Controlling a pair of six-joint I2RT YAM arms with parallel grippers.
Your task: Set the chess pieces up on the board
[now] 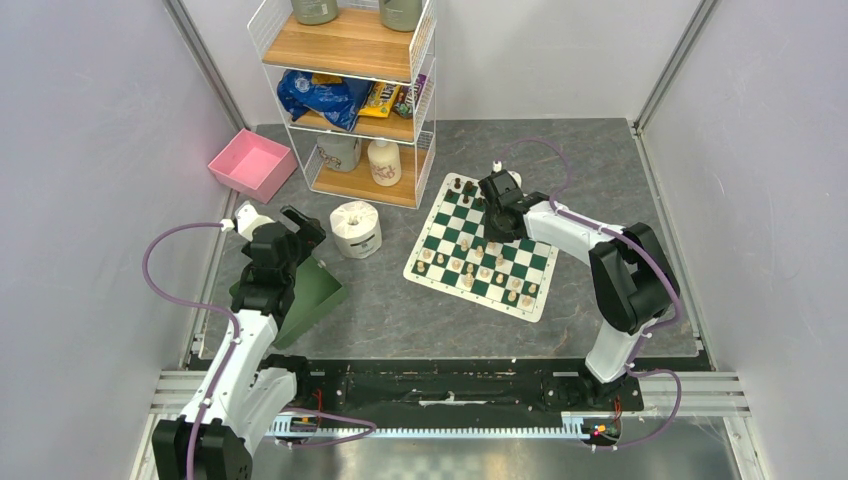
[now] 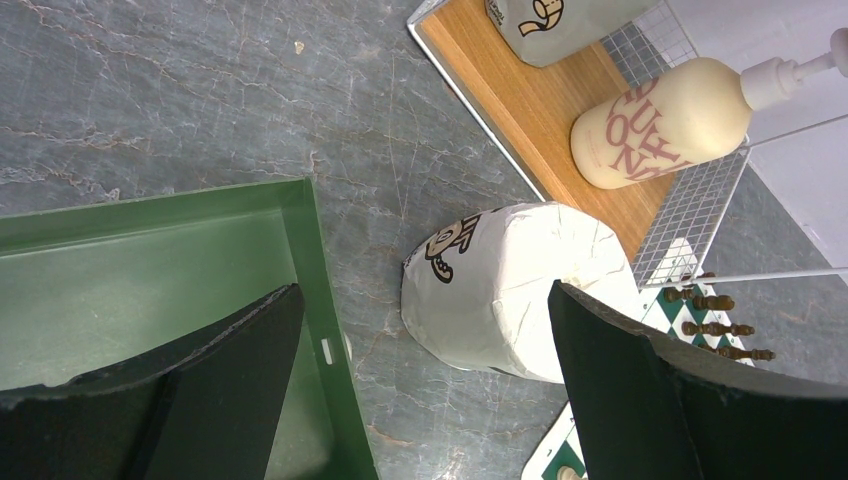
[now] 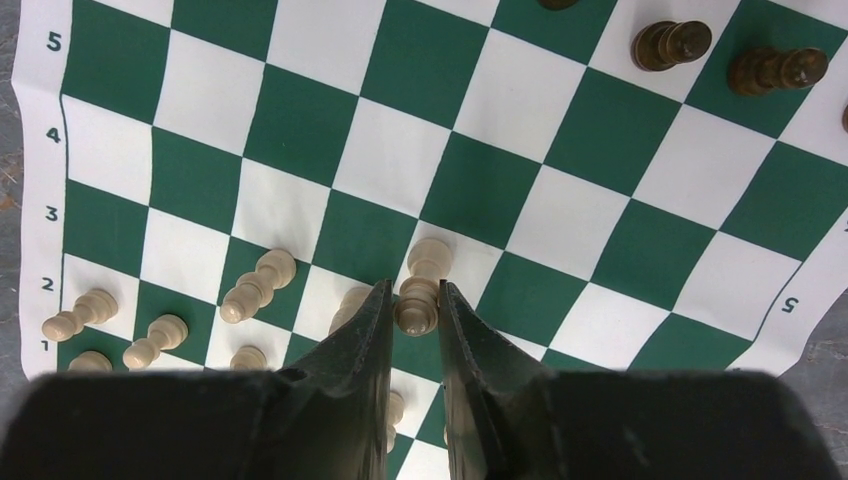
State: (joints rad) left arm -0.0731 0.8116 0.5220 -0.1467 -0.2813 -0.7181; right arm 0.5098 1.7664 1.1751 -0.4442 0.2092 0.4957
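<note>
As it hovers, right gripper (image 3: 413,292) pinches cream piece (image 3: 426,268).

Cream piece (image 3: 350,298) half hidden behind the fingers (image 3: 360,350); dark piece (image 3: 558,4) cut off at the top edge.

The board (image 1: 535,265) lies turned at an angle on the grey counter (image 1: 390,325), right of centre. Dark pieces (image 1: 465,187) cluster at its far corner, while cream pieces (image 1: 470,268) are scattered over its near half. The right gripper (image 1: 497,218) hangs low over the far half of the board, just beside the dark cluster; its jaws are hidden by the wrist. The left gripper (image 1: 303,226) hovers above the far edge of a green bin (image 1: 312,298), pointing towards a wrapped toilet roll (image 1: 356,229) that stands between bin and board. Behind the roll stands a wire shelf rack (image 1: 350,45), with a pink tray (image 1: 250,163) to its left.
</note>
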